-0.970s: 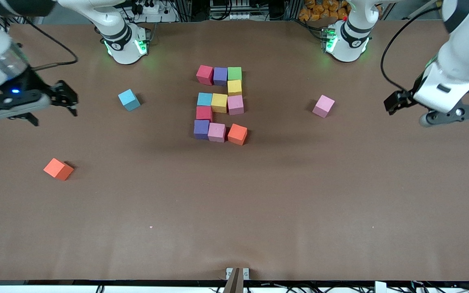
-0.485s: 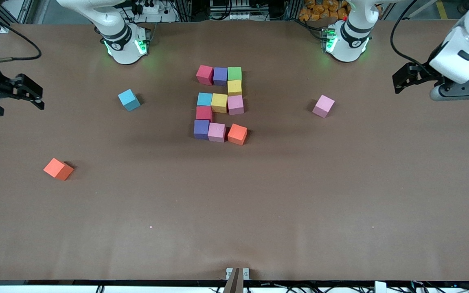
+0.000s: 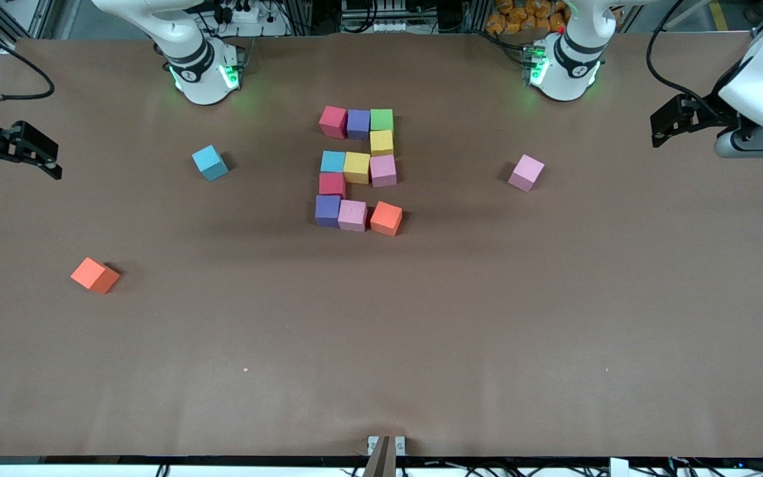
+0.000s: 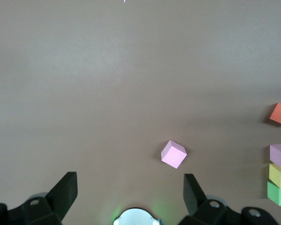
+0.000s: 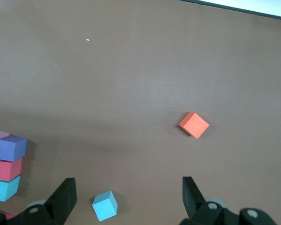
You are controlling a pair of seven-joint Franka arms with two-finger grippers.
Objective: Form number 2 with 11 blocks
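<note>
— So, where is the number 2 (image 3: 358, 171)?
— Mid-table, eleven blocks touching; a spare pink block (image 3: 526, 173) lies toward the left arm's end.
— And the grippers?
— The left gripper (image 4: 130, 192) and the right gripper (image 5: 129, 198) both gape empty, raised over the table's ends.

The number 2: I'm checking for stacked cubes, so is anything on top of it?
Nothing sits on the number 2; its eleven blocks lie in one layer on the table, every top face bare. Below the blocks only table shows at their edges; the contact faces are hidden.
</note>
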